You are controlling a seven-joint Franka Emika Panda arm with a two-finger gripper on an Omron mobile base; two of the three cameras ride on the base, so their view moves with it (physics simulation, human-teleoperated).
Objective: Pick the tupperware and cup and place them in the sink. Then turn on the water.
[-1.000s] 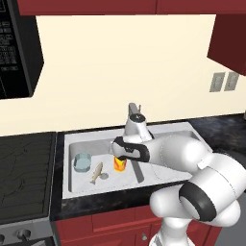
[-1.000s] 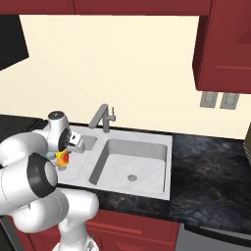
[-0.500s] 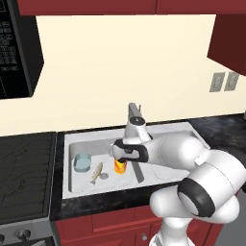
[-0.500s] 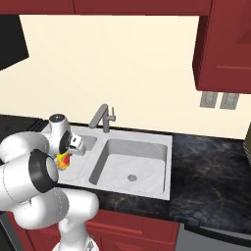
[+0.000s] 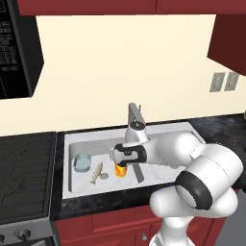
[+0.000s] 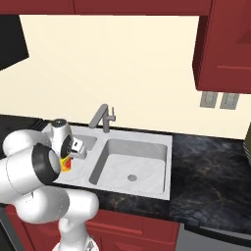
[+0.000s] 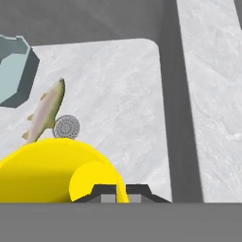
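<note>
My gripper (image 5: 120, 165) is shut on the rim of the yellow cup (image 5: 120, 171), holding it low inside the left basin of the sink (image 5: 66, 144). In the hand view the cup (image 7: 49, 172) sits right before my fingertips (image 7: 116, 191), above the basin floor. The pale blue-grey tupperware (image 5: 82, 162) lies in the same basin to the left, also seen as tupperware (image 7: 14, 71) in the hand view. From the right the cup (image 6: 65, 165) shows under my hand in the left basin. No water is in view at the faucet (image 5: 134, 113).
A small tan fish (image 5: 97, 173) lies in the left basin between tupperware and cup, near the drain (image 7: 66, 126). The centre divider (image 7: 182, 142) runs to the right of the cup. A stove (image 5: 24, 178) flanks the sink on the left; dark counter (image 6: 211, 166) lies right.
My hand has sunk a little with the cup, deeper into the left basin. The tupperware and fish have not moved.
</note>
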